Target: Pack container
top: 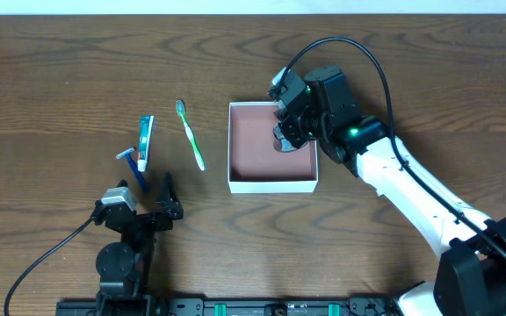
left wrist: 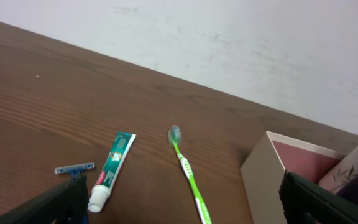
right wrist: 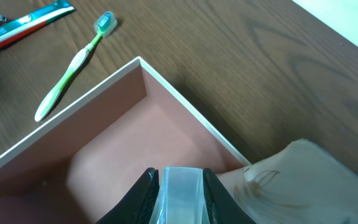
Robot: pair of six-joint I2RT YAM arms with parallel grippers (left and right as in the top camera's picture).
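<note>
On a dark wooden table [top: 60,70], seen from overhead, the container [top: 271,185] sits near the middle. It is a square open box with white walls and a reddish-brown floor. The right gripper [top: 283,136] hangs over the far right part of the box, inside its outline. Left of the box and apart from it lie a green toothbrush [top: 191,136], a toothpaste tube [top: 146,140] and a blue razor [top: 133,161], roughly side by side. The left gripper [top: 154,186] is nearer the table's front edge, its fingers spread wide and empty. The razor's handle ends just beside one finger.

From the left wrist, two dark fingers stand far apart at the bottom corners. Beyond them lie the razor, toothpaste and toothbrush. A corner of the container shows at right. Above its rim is a beige packet [left wrist: 353,167] with a leaf drawing. A white wall [left wrist: 241,43] runs behind the table.

From the right wrist, black fingers at the bottom edge pinch a clear piece [right wrist: 179,193]; what it is cannot be told. Beneath it is the container's floor, with one corner of the box pointing away. The beige packet fills the lower right, over the box's wall. Whether it joins the clear piece is unclear. The toothbrush and toothpaste lie outside the box, at top left.
</note>
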